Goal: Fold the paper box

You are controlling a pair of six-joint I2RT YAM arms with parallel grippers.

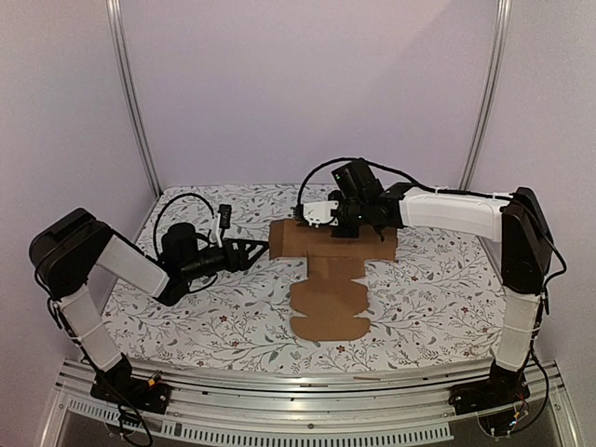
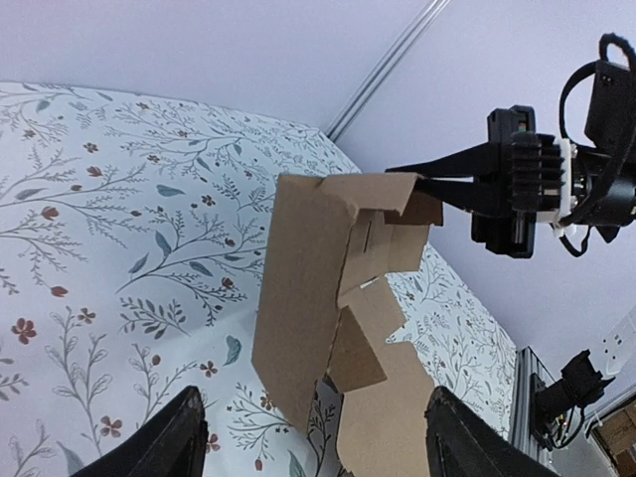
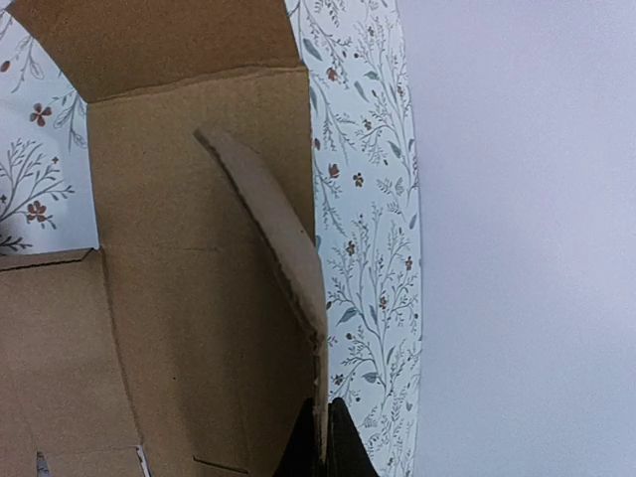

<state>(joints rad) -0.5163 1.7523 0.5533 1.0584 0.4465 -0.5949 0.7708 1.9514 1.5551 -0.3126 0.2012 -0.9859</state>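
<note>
The paper box (image 1: 331, 289) is a brown, cross-shaped cardboard sheet lying on the floral table, with its far left panel raised. My right gripper (image 1: 305, 220) is shut on the edge of a raised flap (image 3: 283, 238), its fingertips (image 3: 338, 437) pinching the cardboard from both sides. The left wrist view shows that pinch on the flap's top corner (image 2: 422, 199). My left gripper (image 1: 264, 250) is open and empty, just left of the sheet. Its fingers (image 2: 184, 437) spread wide, with the upright panel (image 2: 308, 288) ahead between them, not touched.
A floral cloth (image 1: 214, 307) covers the table. Metal frame posts (image 1: 135, 102) stand at the back corners before pale walls. A metal rail (image 1: 279, 391) runs along the near edge, holding both arm bases.
</note>
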